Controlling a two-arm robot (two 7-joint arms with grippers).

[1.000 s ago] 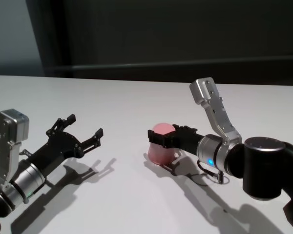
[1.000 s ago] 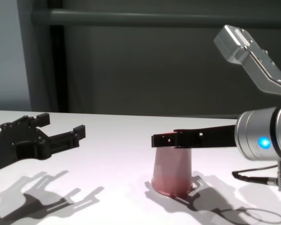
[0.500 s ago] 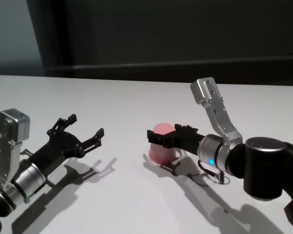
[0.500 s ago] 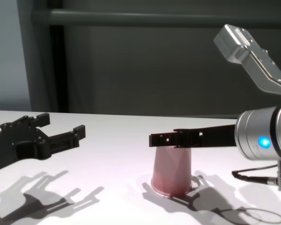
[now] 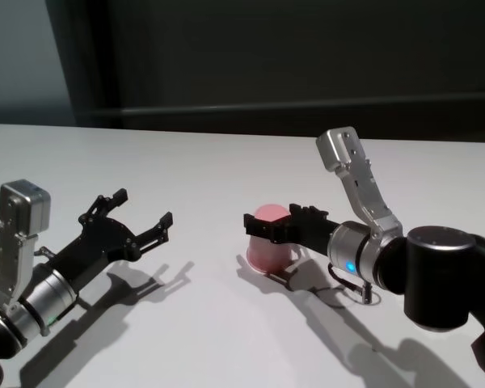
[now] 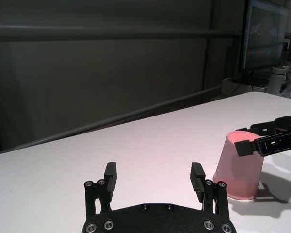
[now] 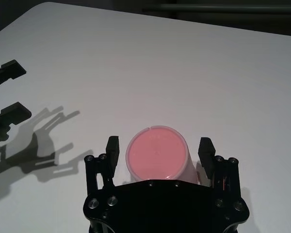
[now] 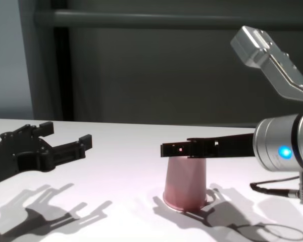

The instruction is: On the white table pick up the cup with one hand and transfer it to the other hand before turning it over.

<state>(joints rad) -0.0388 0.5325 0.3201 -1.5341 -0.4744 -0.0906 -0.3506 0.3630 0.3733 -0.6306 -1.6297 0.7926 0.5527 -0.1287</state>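
Note:
The pink cup stands upside down on the white table, wide rim down and base up. My right gripper, the one with the looping black cable, is open around the cup's upper part. In the right wrist view the gripper has one finger on each side of the cup, with a small gap on both sides. The chest view shows the cup resting on the table under the right gripper. My left gripper is open and empty above the table, to the cup's left, pointing past it.
The right arm's thin black cable hangs in a loop to the cup's right. A dark wall runs along the table's far edge. Bare tabletop lies between the two grippers.
My right gripper has opened slightly wider around the cup's top. The cup and the left arm have not visibly moved.

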